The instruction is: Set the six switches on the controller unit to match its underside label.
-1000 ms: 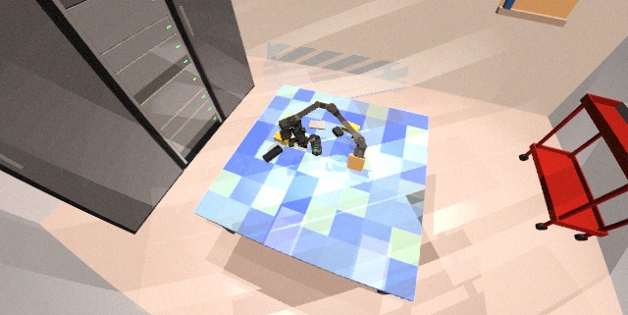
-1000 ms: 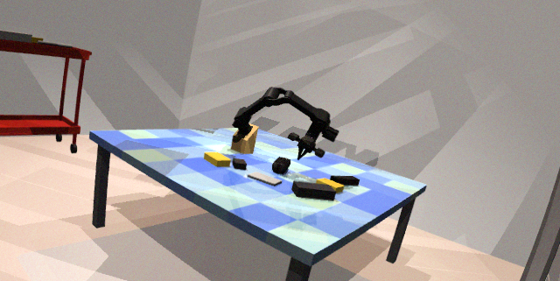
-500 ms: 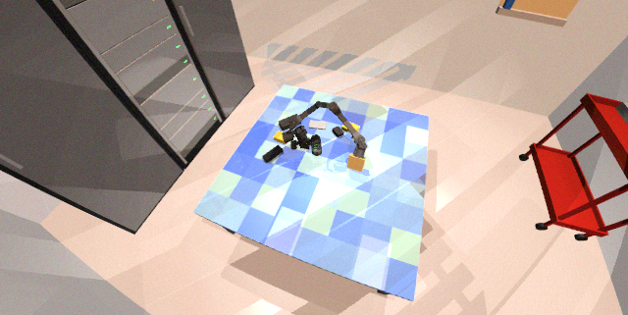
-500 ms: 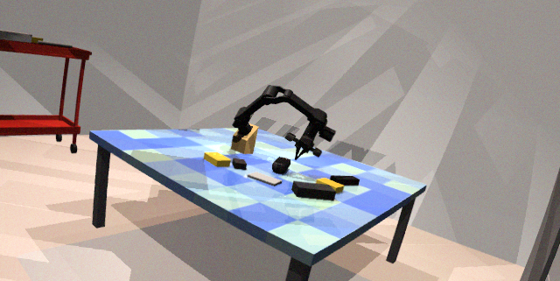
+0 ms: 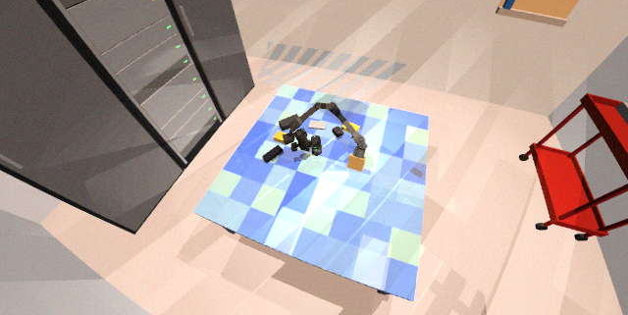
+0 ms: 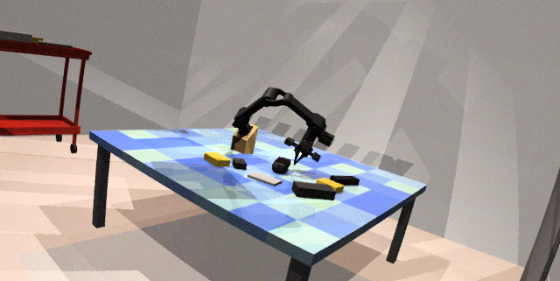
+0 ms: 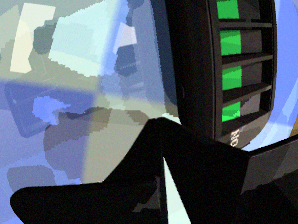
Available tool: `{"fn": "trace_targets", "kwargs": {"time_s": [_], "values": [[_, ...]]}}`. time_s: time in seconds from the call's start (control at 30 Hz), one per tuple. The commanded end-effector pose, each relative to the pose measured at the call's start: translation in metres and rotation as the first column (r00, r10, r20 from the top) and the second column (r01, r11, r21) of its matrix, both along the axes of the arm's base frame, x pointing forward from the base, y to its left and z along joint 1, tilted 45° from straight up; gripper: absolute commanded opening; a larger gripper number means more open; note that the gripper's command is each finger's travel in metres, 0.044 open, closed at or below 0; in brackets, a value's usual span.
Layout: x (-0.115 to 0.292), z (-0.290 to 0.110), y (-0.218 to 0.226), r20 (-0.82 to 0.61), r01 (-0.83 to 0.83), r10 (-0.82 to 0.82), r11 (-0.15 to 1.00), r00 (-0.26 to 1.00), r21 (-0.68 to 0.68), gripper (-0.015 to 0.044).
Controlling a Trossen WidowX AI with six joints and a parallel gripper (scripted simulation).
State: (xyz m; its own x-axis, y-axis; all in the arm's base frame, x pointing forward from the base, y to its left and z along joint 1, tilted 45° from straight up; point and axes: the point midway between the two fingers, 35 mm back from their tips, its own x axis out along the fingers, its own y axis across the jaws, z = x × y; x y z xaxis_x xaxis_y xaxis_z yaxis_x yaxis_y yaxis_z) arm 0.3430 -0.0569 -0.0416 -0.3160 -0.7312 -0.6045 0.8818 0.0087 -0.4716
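The dark grey controller unit [image 5: 320, 146] [image 6: 281, 165] [image 7: 200, 50] lies on the bench with its switch face up. In the wrist view its row of rocker switches [image 7: 230, 43] runs down the upper right, and several show bright green ends. My gripper [image 5: 300, 147] [image 6: 299, 158] [image 7: 156, 125] is shut with nothing between the fingers. Its tips hang just above the bench, close beside the end of the unit. The label on the underside is hidden.
The arm's tan base [image 5: 356, 162] [image 6: 245, 140] stands on the blue checked bench [image 5: 314, 217] [image 6: 306, 233]. Around the unit lie yellow blocks [image 6: 217, 158] [image 6: 330, 183], a small dark block [image 6: 239, 163], a grey plate [image 5: 318, 124] [image 6: 264, 179], a long dark box [image 6: 313, 190] and a black bar [image 5: 272, 153] [image 6: 345, 179].
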Motion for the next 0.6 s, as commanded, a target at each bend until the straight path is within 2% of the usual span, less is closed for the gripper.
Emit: {"fn": "trace_targets", "kwargs": {"time_s": [0.0,0.57], "values": [[-0.003,-0.007,-0.006,-0.014,-0.003,0.003,1.000,1.000,-0.003,0.0000],[-0.006,-0.017,-0.017,-0.014,-0.003,0.003,1.000,1.000,-0.005,0.0000]]}}
